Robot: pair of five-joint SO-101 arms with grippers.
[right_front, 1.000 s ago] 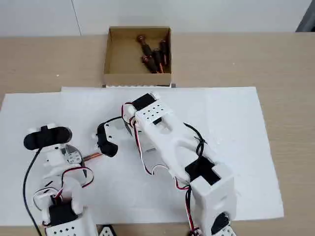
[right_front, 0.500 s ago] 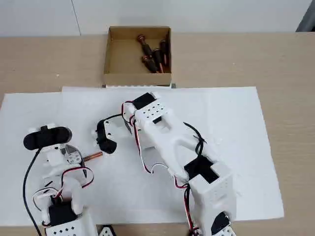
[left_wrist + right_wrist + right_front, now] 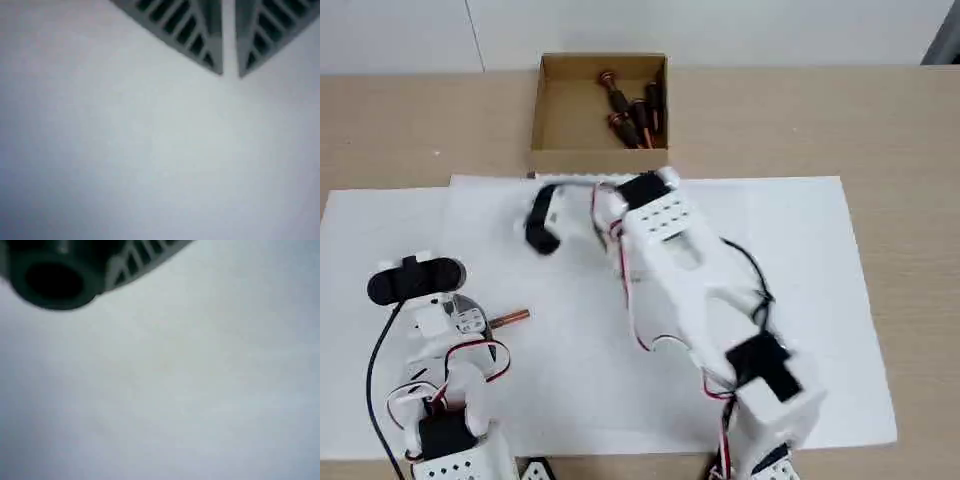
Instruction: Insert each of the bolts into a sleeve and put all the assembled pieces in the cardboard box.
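The right claw (image 3: 107, 272) is pinching a black sleeve (image 3: 52, 282). Its open bore faces the wrist camera, and one ribbed finger lies against its side. In the high view this arm stretches from the desk's 5 o'clock edge toward 11 o'clock. Its tip hangs over the far strip of the white paper (image 3: 800, 260), just short of the cardboard box (image 3: 552, 150), which stands at 12 o'clock on the desk (image 3: 880, 120).

The left claw (image 3: 230, 70) sits at 8 o'clock on the paper. Its fingers are pressed almost together with a thin slit between them, and nothing shows in that slit. A copper bolt (image 3: 510, 318) lies on the paper at 3 o'clock from this claw, close beside it. I cannot tell whether they touch.

Several assembled pieces (image 3: 632, 112) already lie in the box, toward its 2 o'clock corner.

My judgement is that the insertion step is in hand. One bolt and one sleeve are out and well apart, so they are not yet joined.

The next move probably calls for two things:
- The bolt must be held steady, most likely by the left claw taking hold of it.
- The sleeve's bore must be brought square onto the shank, since a small tilt would jam it at the mouth.

Only after that should the joined piece go to the box.
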